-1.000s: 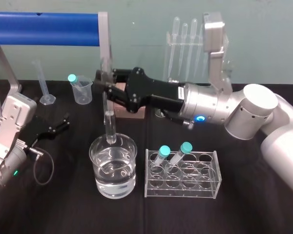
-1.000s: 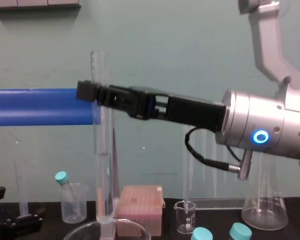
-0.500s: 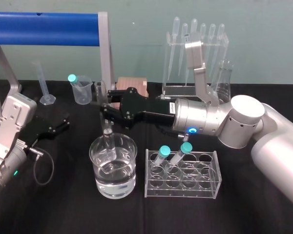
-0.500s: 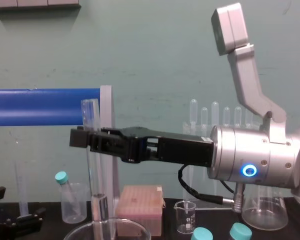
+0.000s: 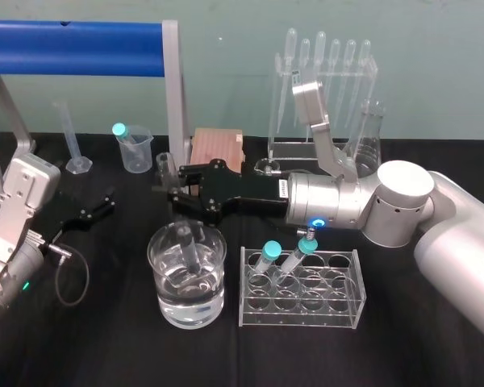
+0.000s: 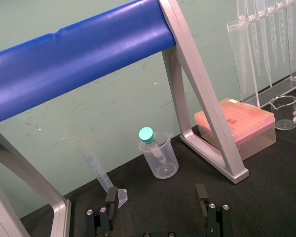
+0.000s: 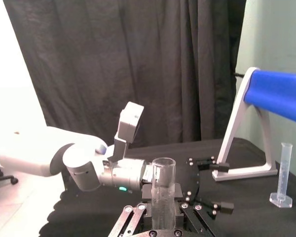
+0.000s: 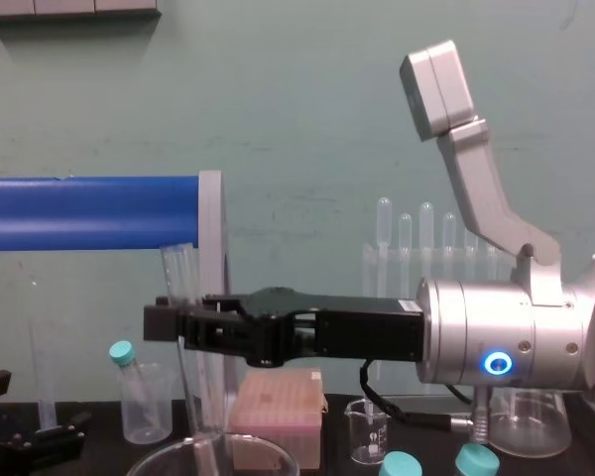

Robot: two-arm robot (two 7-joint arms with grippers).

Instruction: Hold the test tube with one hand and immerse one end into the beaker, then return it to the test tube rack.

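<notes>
The test tube [image 5: 190, 251] and the beaker [image 5: 214, 300] look like clear, glossy glass with smooth walls, while the right gripper [image 5: 169, 187] is matt black plastic on a wrist housing [image 5: 331, 205] of satin silver metal. The table [image 5: 105, 347] is covered with a matt black cloth, and both the low tube rack [image 5: 343, 310] near its front edge and the pipette rack [image 5: 289, 151] at its back edge are clear, shiny acrylic. The blue bar [image 5: 73, 48] is smooth and glossy on dull grey metal legs [image 5: 173, 89], and the pink box [image 6: 237, 123] looks like frosted plastic.
</notes>
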